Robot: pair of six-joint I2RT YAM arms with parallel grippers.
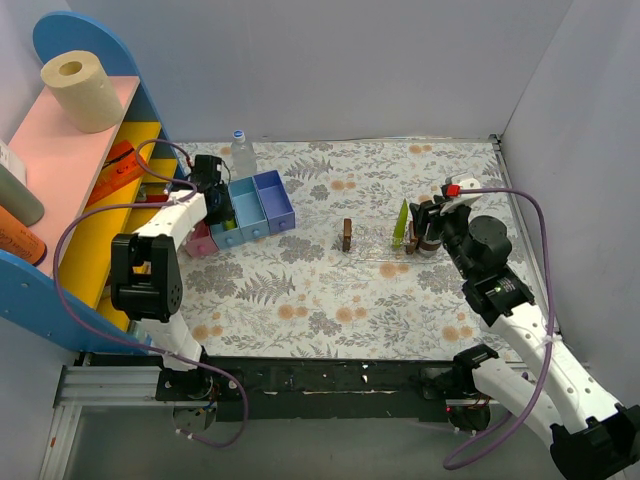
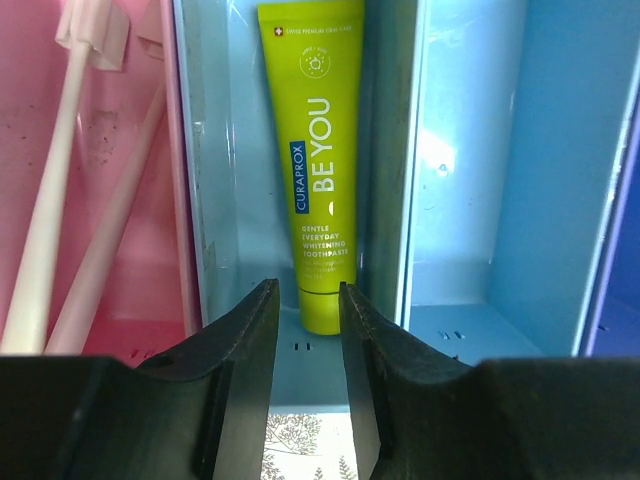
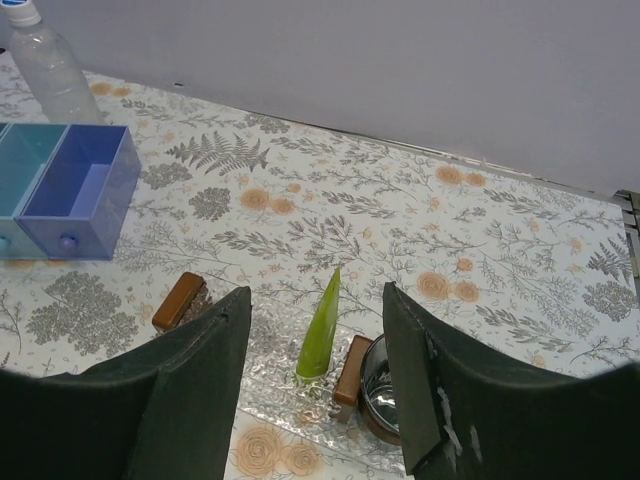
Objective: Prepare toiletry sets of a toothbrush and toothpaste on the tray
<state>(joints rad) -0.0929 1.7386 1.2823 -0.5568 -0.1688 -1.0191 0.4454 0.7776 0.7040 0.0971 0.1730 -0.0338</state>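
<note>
Toothpaste count: two. One toothpaste tube lies flat in the light-blue compartment. The second tube stands upright on the clear tray, between two brown blocks.

Toothbrushes: two, in the pink compartment.

Left gripper: jaws narrowed at the lying tube's cap end; grip cannot be confirmed.

Right gripper: jaws spread, grasping nothing.

A dark jar crowds the right block.

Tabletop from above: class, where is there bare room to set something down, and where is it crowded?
Free: the wide strip of tabletop between its near edge and the brown block; also the rear stretch between the blue box and the far right corner. Crowded: around the upright toothpaste and jar.
</note>
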